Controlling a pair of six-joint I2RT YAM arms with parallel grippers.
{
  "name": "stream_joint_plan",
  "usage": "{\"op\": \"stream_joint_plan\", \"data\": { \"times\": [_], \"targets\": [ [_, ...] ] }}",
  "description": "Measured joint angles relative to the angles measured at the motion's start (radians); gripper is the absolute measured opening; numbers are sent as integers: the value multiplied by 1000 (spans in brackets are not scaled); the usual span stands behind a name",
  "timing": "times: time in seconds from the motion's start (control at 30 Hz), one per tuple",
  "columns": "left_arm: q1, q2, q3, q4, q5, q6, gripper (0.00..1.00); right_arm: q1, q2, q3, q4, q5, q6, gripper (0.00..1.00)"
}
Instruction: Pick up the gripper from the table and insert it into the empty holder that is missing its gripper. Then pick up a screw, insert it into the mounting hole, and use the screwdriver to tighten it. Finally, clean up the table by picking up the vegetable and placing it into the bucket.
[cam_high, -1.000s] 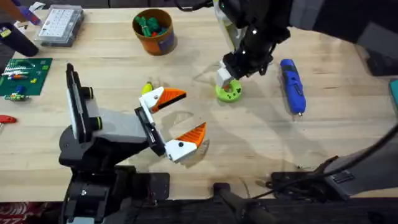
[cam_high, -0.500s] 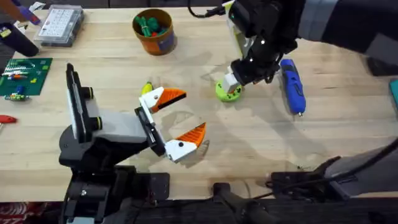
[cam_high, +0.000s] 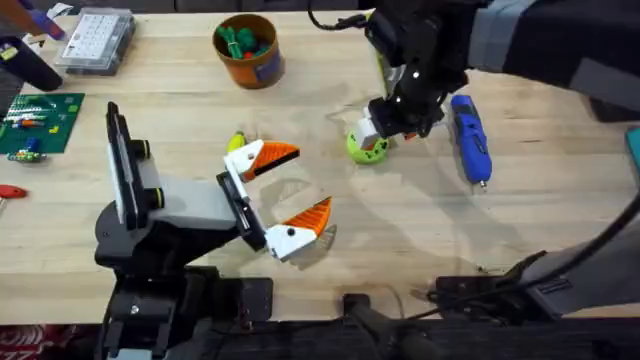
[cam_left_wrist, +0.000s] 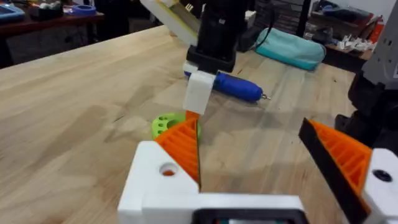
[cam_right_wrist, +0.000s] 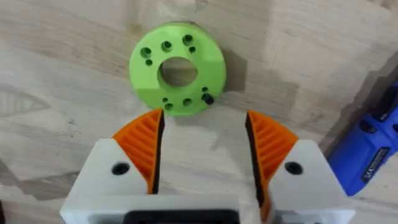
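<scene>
One screwdriver (cam_high: 469, 138) flat on table (cam_high: 560, 190), long axis fore-aft, tip toward bases

blue screwdriver (cam_high: 469, 137) lying flat, orange bucket (cam_high: 247, 51) upright, apparently holding greens

The right gripper (cam_high: 383, 124) has shifted toward the screwdriver (cam_high: 470, 138).

Table (cam_high: 560, 200): pale wood, visible grain, matt. Green disc (cam_right_wrist: 178, 68): matt plastic, fine printed layer lines. Right gripper (cam_right_wrist: 202, 149): smooth white plastic fingers with ribbed orange pads (cam_right_wrist: 144, 144). Left gripper (cam_high: 285, 195): same finish. Screwdriver (cam_high: 469, 137): smooth blue plastic, slight sheen, thin metal tip. Bucket (cam_high: 247, 60): orange, looks like smooth plastic.
</scene>
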Motion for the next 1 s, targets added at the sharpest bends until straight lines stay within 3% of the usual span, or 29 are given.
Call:
{"op": "stream_joint_plan", "data": {
  "times": [0.53, 1.0],
  "targets": [
    [0, 0, 0, 0, 0, 0, 986, -29, 22, -47, 60, -38, 117, 726],
    [0, 0, 0, 0, 0, 0, 986, -29, 42, -47, 82, -60, 130, 726]
  ]
}}
